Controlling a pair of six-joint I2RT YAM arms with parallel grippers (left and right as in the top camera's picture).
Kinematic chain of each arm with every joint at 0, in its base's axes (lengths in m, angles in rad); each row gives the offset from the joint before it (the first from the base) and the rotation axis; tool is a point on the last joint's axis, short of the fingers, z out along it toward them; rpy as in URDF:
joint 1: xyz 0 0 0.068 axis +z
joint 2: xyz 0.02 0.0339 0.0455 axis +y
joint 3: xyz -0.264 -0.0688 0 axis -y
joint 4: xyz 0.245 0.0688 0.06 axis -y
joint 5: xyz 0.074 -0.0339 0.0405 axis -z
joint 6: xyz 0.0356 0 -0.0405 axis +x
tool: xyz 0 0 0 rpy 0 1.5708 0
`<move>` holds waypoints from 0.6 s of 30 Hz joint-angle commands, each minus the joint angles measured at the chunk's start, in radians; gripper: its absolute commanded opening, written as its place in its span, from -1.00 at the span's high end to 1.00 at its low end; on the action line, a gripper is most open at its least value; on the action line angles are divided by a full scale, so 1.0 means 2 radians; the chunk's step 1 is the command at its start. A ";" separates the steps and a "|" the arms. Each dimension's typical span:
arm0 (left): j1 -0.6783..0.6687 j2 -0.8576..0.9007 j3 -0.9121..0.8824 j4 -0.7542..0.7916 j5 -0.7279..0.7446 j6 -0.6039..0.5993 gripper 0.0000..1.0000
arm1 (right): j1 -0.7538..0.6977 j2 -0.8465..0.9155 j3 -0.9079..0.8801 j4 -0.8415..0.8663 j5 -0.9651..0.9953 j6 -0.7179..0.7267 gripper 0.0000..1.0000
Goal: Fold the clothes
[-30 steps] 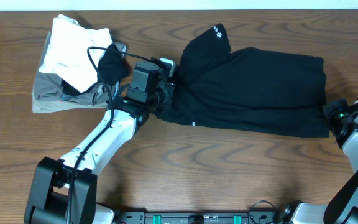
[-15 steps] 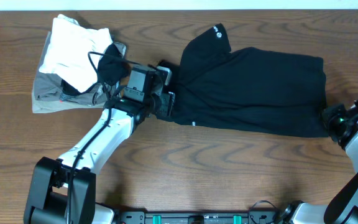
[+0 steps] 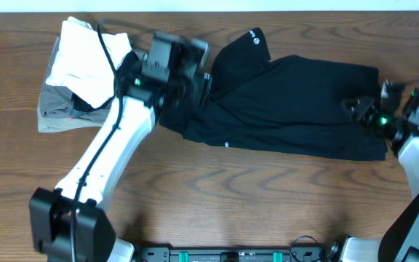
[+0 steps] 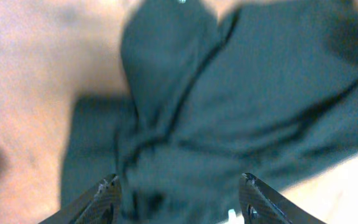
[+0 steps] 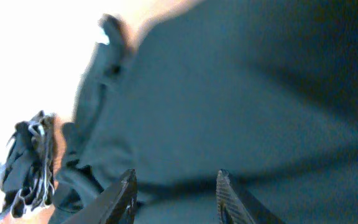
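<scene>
The black shirt (image 3: 297, 109) lies spread out on the wooden table (image 3: 268, 211), its long side running left to right. Its small round white logo (image 3: 255, 33) sits on the far upper-left flap, and the tiny white hem mark (image 3: 227, 144) shows on the near edge.

The left gripper (image 4: 180, 200) hovers over the shirt's left end, which is bunched into folds. In the left wrist view its two fingers (image 4: 107, 198) stand wide apart with the rumpled fabric showing between them, so it is open and clamps nothing.

The right gripper (image 5: 176, 193) is over the shirt's right end, just inside the edge. Its fingertips (image 5: 124, 190) are also spread, with smooth black cloth filling the view behind them. They do not touch the fabric.

Off the shirt's left side, apart from it, a white folded garment (image 3: 86, 54) rests on top of a grey folded garment (image 3: 58, 115).
</scene>
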 commanded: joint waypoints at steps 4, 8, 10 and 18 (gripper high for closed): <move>0.001 0.128 0.129 -0.009 -0.009 0.034 -0.29 | 0.027 0.000 0.081 -0.009 0.039 -0.025 0.15; 0.001 0.216 0.203 -0.008 -0.007 0.035 -0.30 | 0.027 0.000 0.091 -0.026 0.034 -0.025 0.13; 0.001 0.256 0.232 0.000 -0.008 0.035 -0.31 | 0.027 0.000 0.091 -0.048 0.034 -0.028 0.13; 0.001 0.344 0.258 0.095 -0.008 0.031 -0.43 | 0.027 0.000 0.091 -0.120 0.034 -0.046 0.11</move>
